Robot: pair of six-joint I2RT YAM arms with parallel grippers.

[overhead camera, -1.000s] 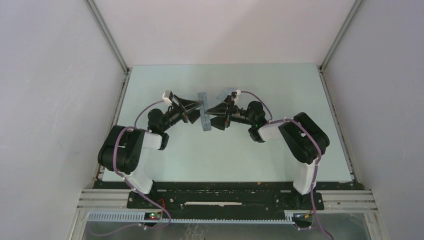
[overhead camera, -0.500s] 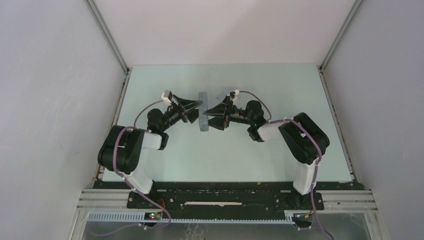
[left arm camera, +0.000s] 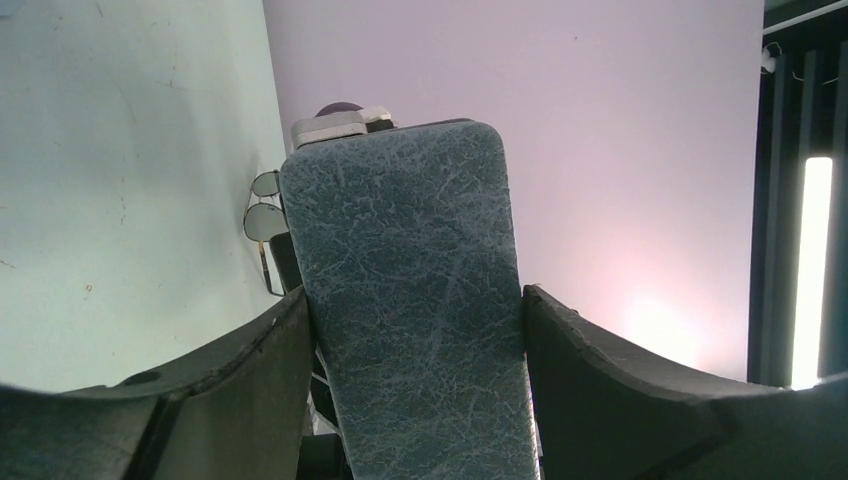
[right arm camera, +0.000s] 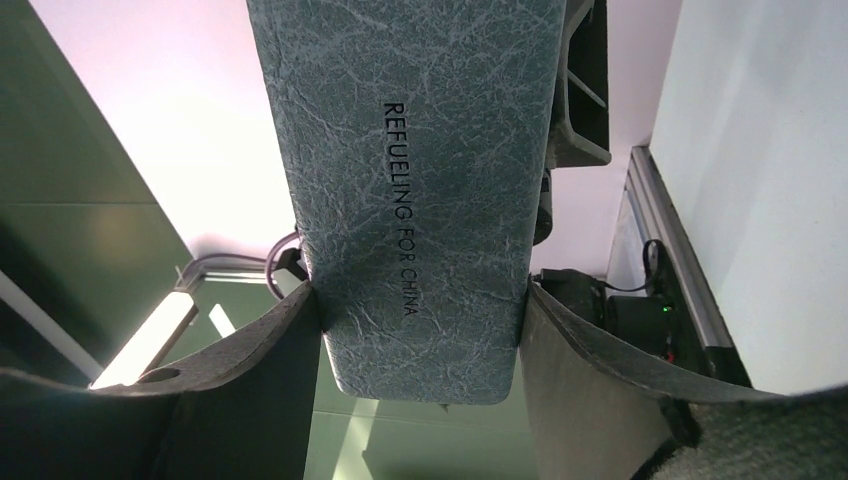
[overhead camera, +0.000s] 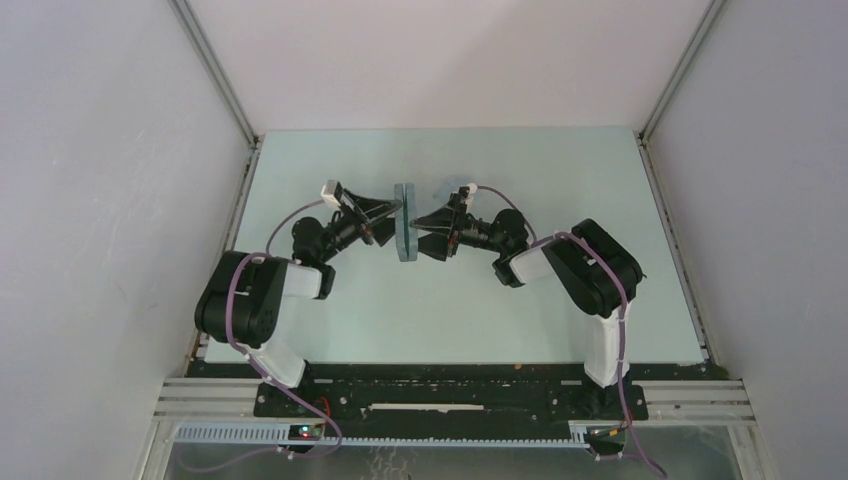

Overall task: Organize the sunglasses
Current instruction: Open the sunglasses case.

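While left gripper [left arm camera: 415, 300] and right gripper [right arm camera: 420, 295] both clamp the slate-grey oblong case [overhead camera: 404, 220], it now begins to open for the thin wire-framed sunglasses [left arm camera: 262, 212].

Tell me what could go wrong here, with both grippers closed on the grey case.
1. The left gripper and the right gripper both clamp the case, from opposite sides. If the arms pull unevenly, it may twist or slip out.
2. The sunglasses lie on the table just behind the case in the left wrist view. A dropped case, or an arm coming down, might land on their thin frame.
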